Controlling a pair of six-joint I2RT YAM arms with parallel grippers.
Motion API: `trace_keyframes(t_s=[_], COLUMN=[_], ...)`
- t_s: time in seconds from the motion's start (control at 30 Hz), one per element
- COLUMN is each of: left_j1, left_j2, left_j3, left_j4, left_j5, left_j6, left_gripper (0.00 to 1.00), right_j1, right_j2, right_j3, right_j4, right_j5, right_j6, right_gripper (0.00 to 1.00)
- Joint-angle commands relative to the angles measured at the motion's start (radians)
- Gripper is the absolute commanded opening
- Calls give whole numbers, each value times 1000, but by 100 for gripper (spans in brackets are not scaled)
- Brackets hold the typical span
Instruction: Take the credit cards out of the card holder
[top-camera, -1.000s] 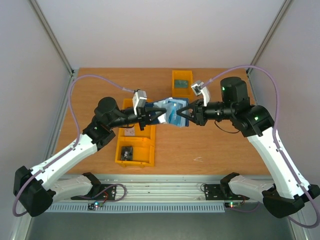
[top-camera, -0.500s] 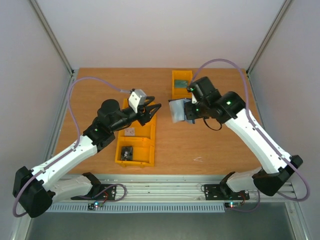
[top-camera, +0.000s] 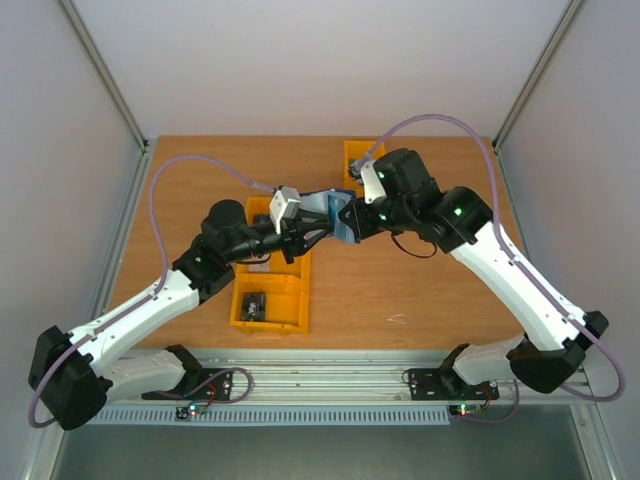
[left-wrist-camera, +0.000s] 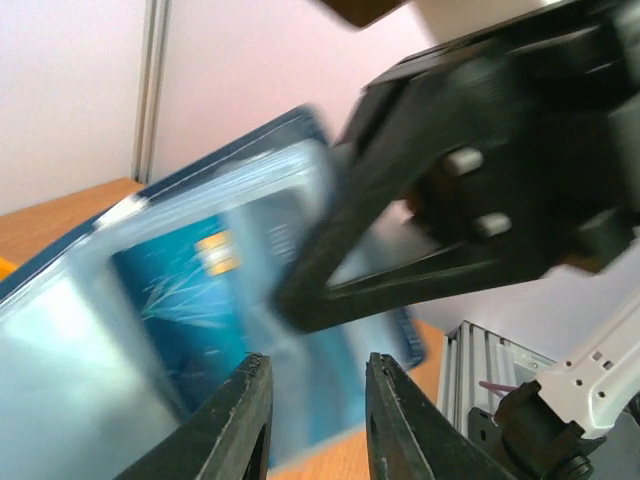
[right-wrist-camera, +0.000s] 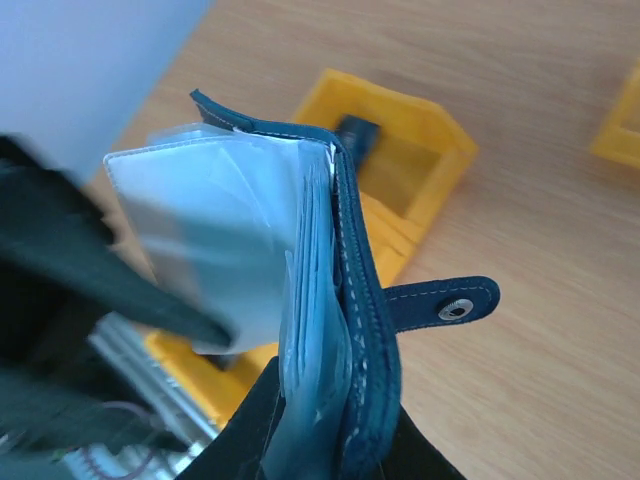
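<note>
Presently, the card holder is clamped by the right fingers, its teal credit card just ahead of the narrowly parted left fingers.

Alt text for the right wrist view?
The navy card holder, seen edge-on in the right gripper, fans clear sleeves leftward, its snap strap unfastened. A blurred dark finger crosses the sleeves from the left; a yellow bin sits on the wooden table behind.
</note>
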Motion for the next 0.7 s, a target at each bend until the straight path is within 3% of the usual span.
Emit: trace_keyframes(t_s=[0.0,0.23,0.37,0.57,0.67], left_j1=[33,61,56,52,48], left_j2=[-13,-31,-29,-26,-30], left_j3=[-12,-18,-10,6,17], left_j4=[5,11,80,110,134], left_j5=[21,55,258,319,373], left_j6=[-26,-41,-5,0,5], left_gripper=[29,31,36,32,23], right_j1=[-33,-53,-56,-55,-56], right_j2=[-82,-152,-147,-150,-139], right_j3=[-46,-87,-92,-122,-125], right_j4=[144,177,190,295,307], right_j5=[-276,-448,-566,-628,-669], right_j6=[-81,-156,-180,-184,-193], right_gripper=[1,1,1,1,1])
